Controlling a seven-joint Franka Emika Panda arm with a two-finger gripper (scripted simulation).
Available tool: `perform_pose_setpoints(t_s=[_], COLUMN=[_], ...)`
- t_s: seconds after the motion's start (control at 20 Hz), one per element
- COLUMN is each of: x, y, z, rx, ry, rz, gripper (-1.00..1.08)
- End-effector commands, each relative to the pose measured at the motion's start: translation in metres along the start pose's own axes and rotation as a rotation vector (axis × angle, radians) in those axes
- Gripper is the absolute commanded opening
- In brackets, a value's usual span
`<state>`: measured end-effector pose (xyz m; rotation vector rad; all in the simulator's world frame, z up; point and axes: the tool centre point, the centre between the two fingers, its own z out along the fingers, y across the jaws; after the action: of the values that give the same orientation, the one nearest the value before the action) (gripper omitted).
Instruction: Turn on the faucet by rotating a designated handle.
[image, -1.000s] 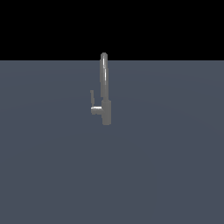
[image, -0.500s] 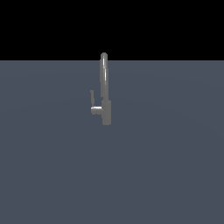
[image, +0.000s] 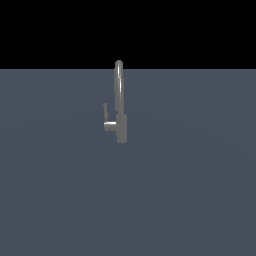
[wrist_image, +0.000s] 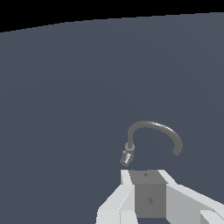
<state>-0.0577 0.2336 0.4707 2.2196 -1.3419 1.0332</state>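
Wrist view looks down on the faucet (wrist_image: 154, 131), gripper (wrist_image: 146, 192) hovering well away from its curved spout, apparently to line up; finger spread can't be told; handle (image: 105, 111) upright beside faucet base, untouched.

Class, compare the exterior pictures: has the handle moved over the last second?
No. The handle stands upright at the same spot on the exterior view's left of the faucet, on its stub at the base, as before.
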Motion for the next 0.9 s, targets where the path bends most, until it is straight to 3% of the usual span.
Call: perform_pose_setpoints(t_s=[0.0, 0.4, 0.85], x=[-0.012, -0.048, -0.076], y=[-0.015, -0.040, -0.028], z=[0.036, 0.173, 0.304], rx=[-0.039, -0.181, -0.318], ry=[0.010, 0.022, 0.007], rz=[0.030, 0.128, 0.222], gripper=[-1.00, -1.00, -1.00])
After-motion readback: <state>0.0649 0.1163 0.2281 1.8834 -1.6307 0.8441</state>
